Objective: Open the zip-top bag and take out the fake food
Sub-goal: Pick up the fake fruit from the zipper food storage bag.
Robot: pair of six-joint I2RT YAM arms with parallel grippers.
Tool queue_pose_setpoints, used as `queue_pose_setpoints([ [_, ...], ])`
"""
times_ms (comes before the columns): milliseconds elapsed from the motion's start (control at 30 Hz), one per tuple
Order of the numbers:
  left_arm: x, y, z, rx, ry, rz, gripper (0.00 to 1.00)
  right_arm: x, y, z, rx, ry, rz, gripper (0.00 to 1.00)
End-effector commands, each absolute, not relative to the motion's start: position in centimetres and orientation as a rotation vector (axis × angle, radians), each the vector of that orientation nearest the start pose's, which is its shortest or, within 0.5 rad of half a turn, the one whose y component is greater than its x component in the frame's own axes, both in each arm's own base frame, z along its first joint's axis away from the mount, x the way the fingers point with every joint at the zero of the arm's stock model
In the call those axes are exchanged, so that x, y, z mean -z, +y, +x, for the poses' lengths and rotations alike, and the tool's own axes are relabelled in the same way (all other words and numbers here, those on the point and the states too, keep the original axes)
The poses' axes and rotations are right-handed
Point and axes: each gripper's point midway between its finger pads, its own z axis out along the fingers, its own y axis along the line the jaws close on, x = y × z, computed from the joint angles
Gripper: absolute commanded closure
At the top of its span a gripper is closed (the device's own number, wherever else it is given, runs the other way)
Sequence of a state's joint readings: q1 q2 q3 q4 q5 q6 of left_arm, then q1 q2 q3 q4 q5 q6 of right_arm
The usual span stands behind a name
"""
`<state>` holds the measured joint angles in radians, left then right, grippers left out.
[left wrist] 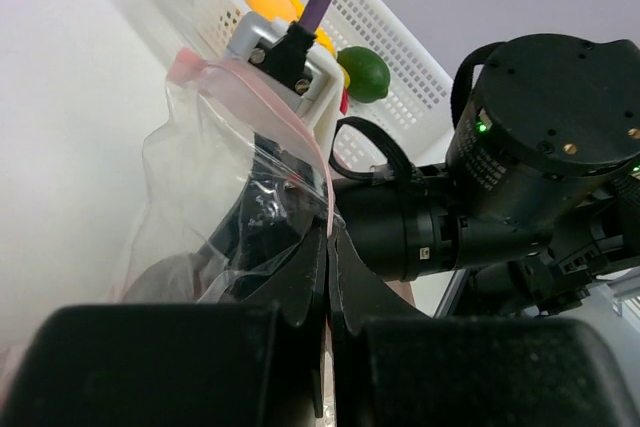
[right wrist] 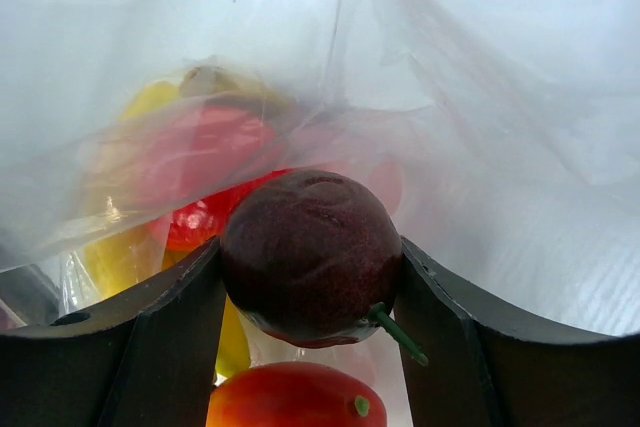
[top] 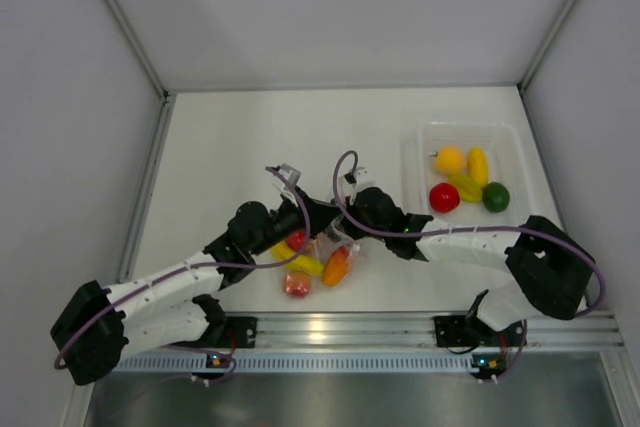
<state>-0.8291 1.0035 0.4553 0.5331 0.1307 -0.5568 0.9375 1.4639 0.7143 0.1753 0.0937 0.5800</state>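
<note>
Purple fruit (right wrist: pixel 309 247) in right end effector (right wrist: pixel 310 272)

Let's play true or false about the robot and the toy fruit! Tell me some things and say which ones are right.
1. The right gripper pinches a round dark purple plastic fruit between its fingers. True.
2. The left gripper is wide open. False: it is shut on the edge of the clear crinkly zip-top bag.
3. A green plastic lime lies in the white plastic tray. True.
4. All the toy food is out of the bag. False: a yellow plastic banana and some red pieces are inside it, and the purple fruit is gripped inside it too.
</note>
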Motion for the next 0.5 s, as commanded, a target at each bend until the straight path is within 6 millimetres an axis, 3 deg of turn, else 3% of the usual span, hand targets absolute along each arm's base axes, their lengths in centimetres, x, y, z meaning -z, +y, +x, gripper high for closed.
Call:
queue_pose_setpoints([
  [0,-22.6,-29.3,22.1,1.142,1.656,0.282,1.00,-11.6,32.6,24.7,-0.777,2.151,-0.289,0.77],
  [233,-22.0,-28.0,23.4,1.067,1.666,0.177,1.00,-13.2,32.5,24.4,-0.814,2.106,-0.301,0.79],
  [467,-21.7,-25.7,24.1,1.011,1.650,0.040,1.00,-13.6,30.2,25.9,-0.676,2.131,-0.243,0.79],
])
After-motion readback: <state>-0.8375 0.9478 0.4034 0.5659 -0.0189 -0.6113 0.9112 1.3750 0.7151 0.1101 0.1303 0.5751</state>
